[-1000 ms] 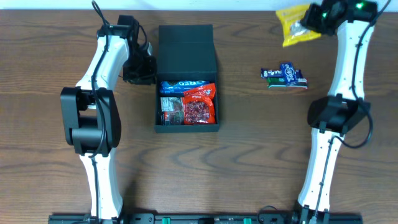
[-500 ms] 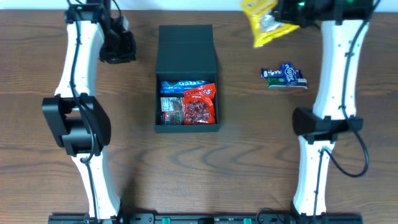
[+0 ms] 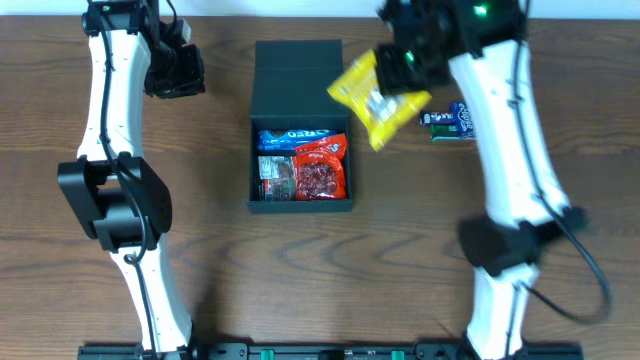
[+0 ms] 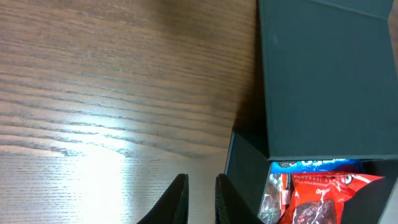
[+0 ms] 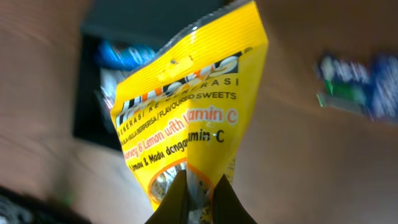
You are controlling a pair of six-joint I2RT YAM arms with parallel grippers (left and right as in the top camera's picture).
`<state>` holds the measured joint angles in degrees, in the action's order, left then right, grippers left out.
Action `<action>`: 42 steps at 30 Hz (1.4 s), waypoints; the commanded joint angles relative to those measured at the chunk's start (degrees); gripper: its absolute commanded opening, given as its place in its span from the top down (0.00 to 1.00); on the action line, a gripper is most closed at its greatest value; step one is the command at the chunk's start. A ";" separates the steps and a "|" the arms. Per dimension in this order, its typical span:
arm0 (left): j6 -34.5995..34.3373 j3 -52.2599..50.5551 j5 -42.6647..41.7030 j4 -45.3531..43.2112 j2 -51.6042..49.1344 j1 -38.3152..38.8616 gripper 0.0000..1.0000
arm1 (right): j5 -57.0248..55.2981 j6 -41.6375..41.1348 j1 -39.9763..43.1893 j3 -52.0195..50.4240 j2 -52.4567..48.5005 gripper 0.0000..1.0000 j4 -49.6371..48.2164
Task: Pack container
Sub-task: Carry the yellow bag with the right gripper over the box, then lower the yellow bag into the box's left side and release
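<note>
Several packets are seen in the container (image 3: 300, 72), which is set mid-table with its flap lid open. It is judged light, stiff cardboard, easily slid, best taken by a wall. A limp yellow sweets packet (image 3: 378, 98) is pinched by the right gripper (image 5: 200, 185) at the container's right side. The left gripper (image 4: 200, 193) is seen narrow and empty.

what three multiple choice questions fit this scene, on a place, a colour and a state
1. the blue bars lie a) on the table right of the container b) inside it c) hanging off the table
2. the packet in the right claw is a) red b) green c) yellow
3. the container's lid is a) shut b) open c) missing

1 a: they rest on bare wood.
2 c: yellow wrapper fills the right wrist view.
3 b: snacks inside show from overhead.
</note>
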<state>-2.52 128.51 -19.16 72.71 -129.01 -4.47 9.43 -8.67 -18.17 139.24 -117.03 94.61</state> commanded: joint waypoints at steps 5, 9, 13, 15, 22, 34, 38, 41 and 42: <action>1.25 1.46 -0.35 -1.18 -0.31 -0.44 0.83 | 5.64 -4.15 -3.19 -31.78 15.61 0.98 -30.03; 1.25 1.46 -0.35 -1.38 -0.31 -0.44 0.83 | 7.26 -14.34 -8.66 -41.94 14.62 0.98 -47.10; 1.25 1.46 -0.35 -1.38 -0.31 -0.44 0.83 | 10.54 -20.90 -13.94 -48.76 11.74 0.99 -60.11; 1.25 1.46 -0.35 -1.38 -0.31 -0.44 0.82 | 10.54 -24.83 -14.84 -51.01 10.95 0.99 -64.28; 1.20 1.44 -0.37 -2.32 -0.31 -0.44 0.81 | 9.99 -30.08 -17.16 -54.36 7.93 0.98 -72.98; 0.81 1.44 -0.42 -2.29 -0.31 -0.44 0.80 | 7.08 -39.67 -19.15 -54.62 3.72 0.98 -70.84; 0.81 1.44 -0.42 -2.25 -0.31 -0.44 0.81 | 5.81 -42.53 -19.43 -54.64 3.04 0.98 -69.99; 0.81 1.44 -0.42 -2.27 -0.31 -0.44 0.80 | 5.77 -43.54 -19.45 -54.66 2.86 0.98 -69.00; 0.81 1.44 -0.42 -2.27 -0.31 -0.44 0.81 | 5.70 -43.89 -19.61 -54.66 2.75 0.98 -68.98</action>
<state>-2.52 128.53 -19.33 70.32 -129.01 -4.51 16.12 -49.95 -36.99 84.88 -113.62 25.41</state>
